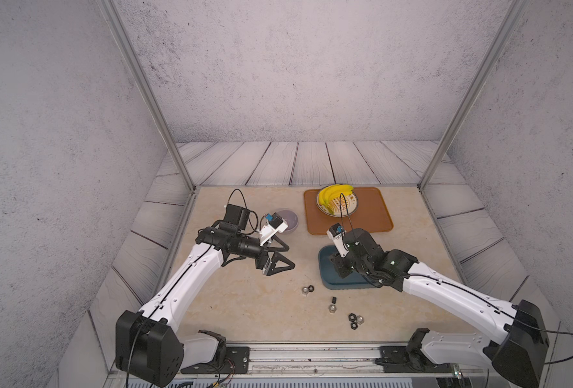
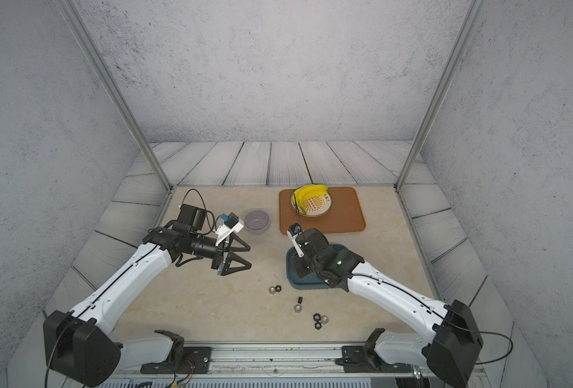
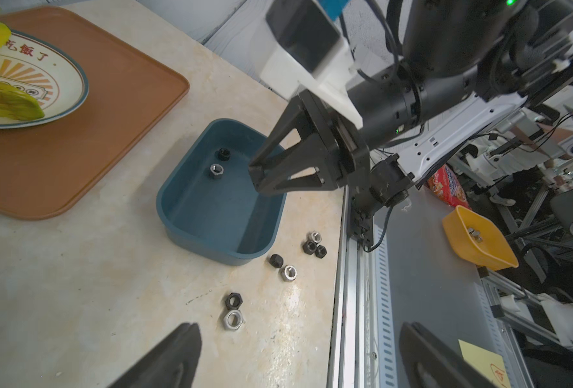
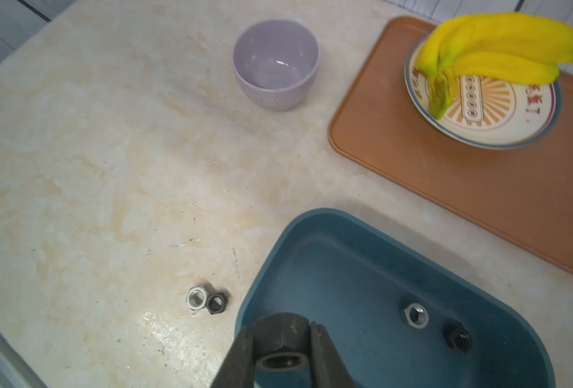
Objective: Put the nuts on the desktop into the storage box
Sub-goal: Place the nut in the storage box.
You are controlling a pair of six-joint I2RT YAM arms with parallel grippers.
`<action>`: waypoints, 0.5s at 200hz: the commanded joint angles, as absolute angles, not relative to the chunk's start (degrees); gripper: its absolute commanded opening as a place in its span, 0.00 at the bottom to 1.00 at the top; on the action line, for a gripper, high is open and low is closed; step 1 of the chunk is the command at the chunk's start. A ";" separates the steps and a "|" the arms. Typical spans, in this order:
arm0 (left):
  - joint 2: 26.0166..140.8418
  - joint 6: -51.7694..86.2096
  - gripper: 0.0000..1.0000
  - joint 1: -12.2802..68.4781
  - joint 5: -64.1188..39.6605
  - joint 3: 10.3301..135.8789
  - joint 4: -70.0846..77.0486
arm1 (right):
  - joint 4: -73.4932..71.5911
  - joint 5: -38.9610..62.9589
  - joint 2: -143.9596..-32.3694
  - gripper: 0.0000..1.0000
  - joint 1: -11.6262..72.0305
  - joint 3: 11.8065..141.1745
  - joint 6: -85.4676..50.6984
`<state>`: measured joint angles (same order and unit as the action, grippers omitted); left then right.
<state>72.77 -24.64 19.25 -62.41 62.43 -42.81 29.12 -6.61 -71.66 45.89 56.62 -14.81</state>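
Right wrist view: black nut [image 4: 280,331] pinched between narrow-set jaws of right gripper [image 4: 281,349], above teal storage box [image 4: 312,231], near its rim. Box floor: silver nut [image 4: 416,315], second black nut [image 4: 458,337]. Seven loose nuts [image 3: 288,271] on marble desktop [image 4: 110,151] beside box. Left gripper [image 1: 291,257] spread wide, empty, above desktop, well apart from box.
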 commanded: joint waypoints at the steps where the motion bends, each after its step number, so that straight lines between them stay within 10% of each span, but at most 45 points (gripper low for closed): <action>1: 71.15 -30.14 0.99 18.64 -60.23 61.28 -45.78 | 37.42 -6.93 -74.70 0.08 43.58 59.50 -19.62; 100: 70.27 -31.89 0.98 18.22 -58.89 59.91 -46.61 | 40.65 -8.52 -90.69 0.08 36.61 62.86 -22.40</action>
<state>71.33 -30.65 18.74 -58.89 60.42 -45.36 39.77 -6.72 -88.33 38.28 62.19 -20.82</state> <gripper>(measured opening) 0.984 0.283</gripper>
